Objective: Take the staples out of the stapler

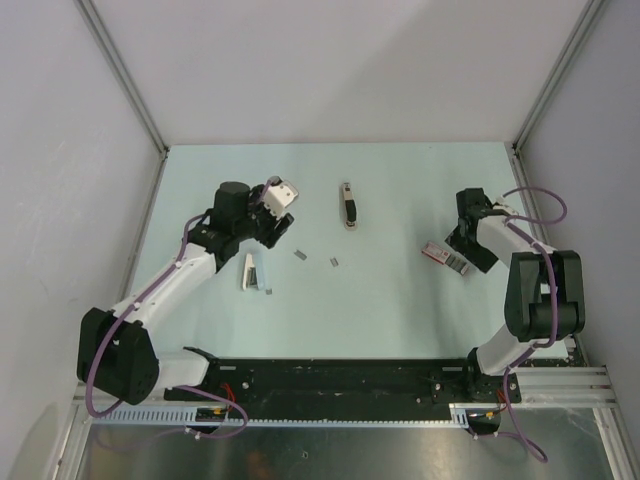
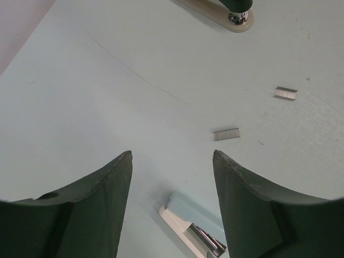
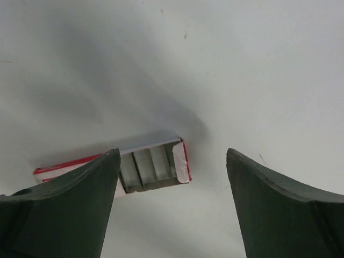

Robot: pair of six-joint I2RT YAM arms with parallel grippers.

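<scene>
The stapler, a slim dark bar on a beige base, lies on the table behind centre; its end shows at the top of the left wrist view. Two short staple strips lie loose in front of it, and also show in the left wrist view. My left gripper is open and empty, hovering left of the staples. My right gripper is open and empty above the flat pink-and-white box.
A white bar with a shiny metal strip lies under the left gripper and shows between its fingers. The open end of the box shows several grey staple blocks. Grey walls close the table at the back and both sides.
</scene>
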